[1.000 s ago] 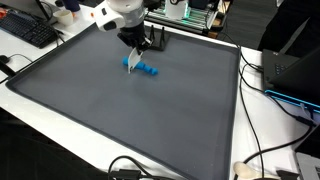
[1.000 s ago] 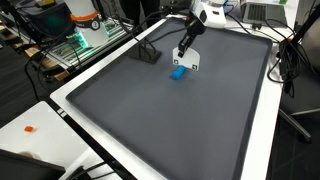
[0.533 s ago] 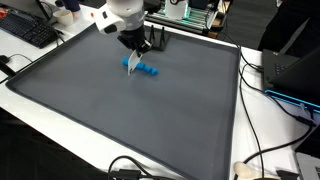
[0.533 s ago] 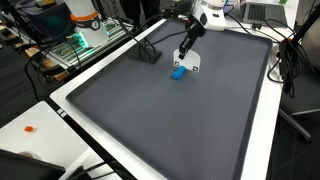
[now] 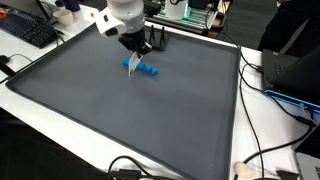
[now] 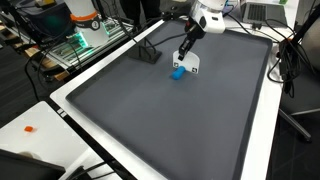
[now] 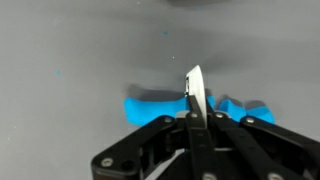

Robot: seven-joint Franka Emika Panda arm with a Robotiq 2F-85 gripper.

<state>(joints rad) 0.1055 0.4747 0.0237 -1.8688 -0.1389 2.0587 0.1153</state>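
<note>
Blue piece [image 5: 148, 70]: one, bright blue, elongated and lumpy (several rounded knobs), lying flat on the grey bench [image 5: 120, 120], towards its far edge.

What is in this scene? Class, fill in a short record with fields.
surface: grey mat on a white table
thing: blue piece, lying flat on the mat
gripper: gripper pointing down at the middle part of the blue piece; fingers together in the wrist view
contact: cannot tell
nearby: black stand at the mat's edge; keyboard off the mat
</note>
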